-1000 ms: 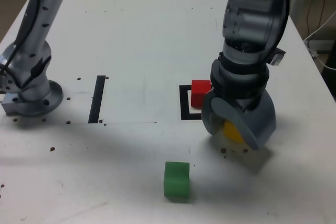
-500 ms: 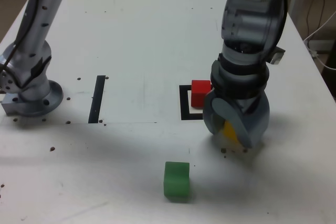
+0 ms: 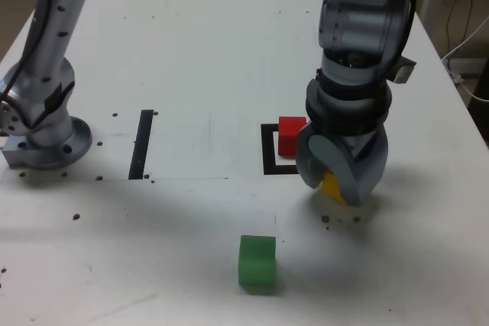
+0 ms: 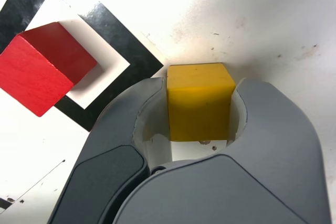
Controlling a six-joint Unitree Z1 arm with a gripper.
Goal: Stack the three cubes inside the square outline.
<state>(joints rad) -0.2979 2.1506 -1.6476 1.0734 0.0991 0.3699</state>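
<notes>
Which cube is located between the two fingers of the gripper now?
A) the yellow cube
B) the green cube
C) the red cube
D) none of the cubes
A: the wrist view shows the yellow cube between the fingers of the gripper, while the red cube and the green cube are outside them.

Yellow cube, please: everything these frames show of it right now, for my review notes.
The small solid yellow block has a matte, plain surface, with the top face lighter than the orange-tinted side below it. Its edges look straight and I see no damage. It sits between the two curved grey fingers of the tool, which are closed on it from opposite sides. It is outside the black square tape outline, near the red cube but apart from it. Whether it touches the white tabletop, I cannot tell.
</notes>
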